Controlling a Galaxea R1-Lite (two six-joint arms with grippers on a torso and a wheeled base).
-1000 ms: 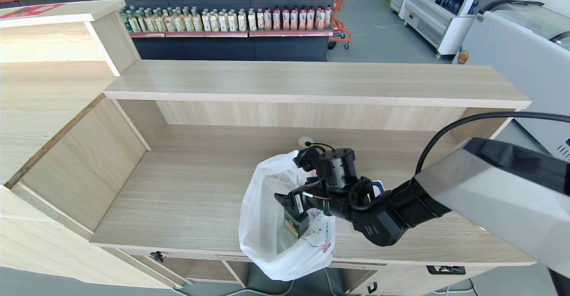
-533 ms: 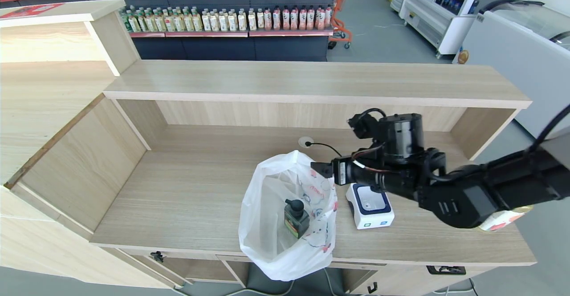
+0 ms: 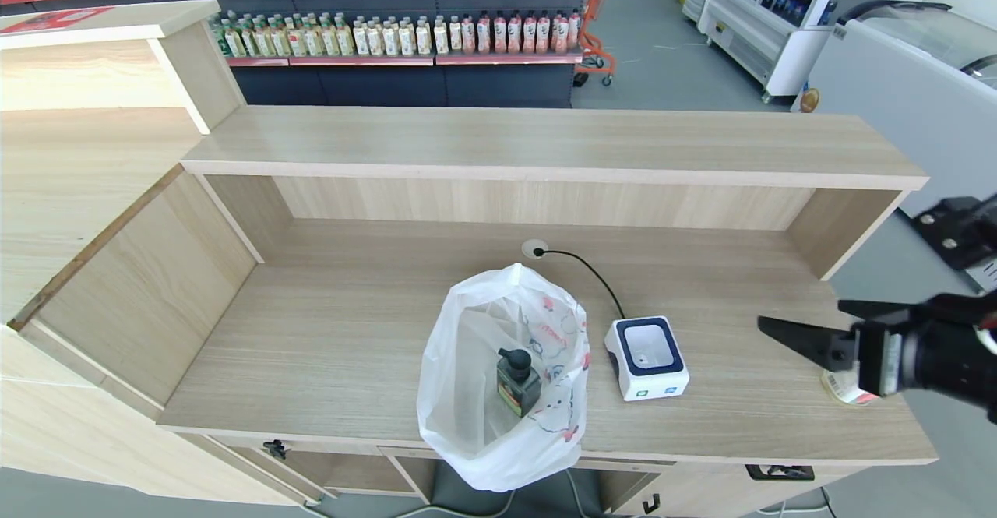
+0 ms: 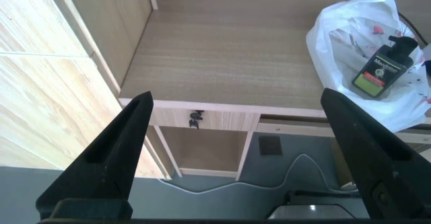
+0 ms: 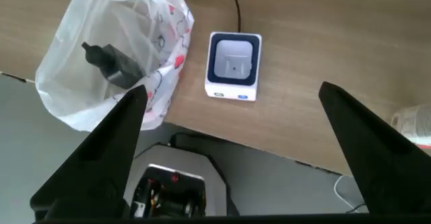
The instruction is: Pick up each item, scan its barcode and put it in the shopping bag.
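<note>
Withdrawn from the shopping bag, right pincer hangs released and empty. Pump bottle stands inside the bag, well apart from it, beyond the scanner. One item bagged; a labelled tub waits just beneath the pincer.

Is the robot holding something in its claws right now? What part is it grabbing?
Nothing is held. The right gripper is open and empty, and the left gripper is open and empty too. The dark bottle sits inside the shopping bag.
</note>
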